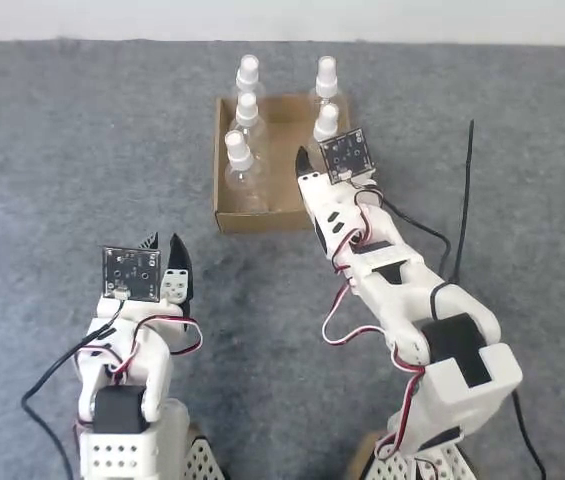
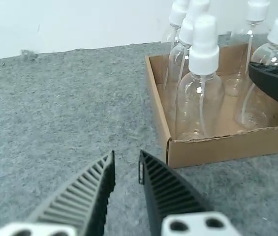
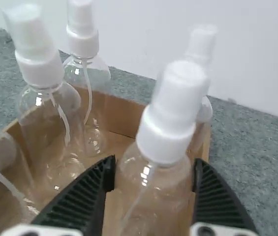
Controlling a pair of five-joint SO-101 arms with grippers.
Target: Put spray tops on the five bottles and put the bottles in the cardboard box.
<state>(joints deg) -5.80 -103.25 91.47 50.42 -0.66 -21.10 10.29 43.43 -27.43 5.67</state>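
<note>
Five clear bottles (image 1: 245,180), each capped with a white spray top (image 1: 237,150), stand upright in the cardboard box (image 1: 280,197), which sits on the grey felt-like table cover (image 1: 82,150) ahead of the two arms. Three of them line the box's left side, one behind another, and two line its right side; the farthest pair stand against the back wall. The right gripper (image 3: 152,164) reaches into the right side of the box, its jaws set on either side of the nearer right-hand bottle (image 3: 153,191) and open around its clear body, not clamped on that bottle, whose base is hidden by the fingers. In the left wrist view one black finger (image 2: 271,81) of that gripper shows beside the same bottle, above the box's front wall. The left gripper (image 2: 126,157) hangs over bare cover, well apart from the box, on the near side of its front left corner, with its jaws a little apart and nothing between them.
</note>
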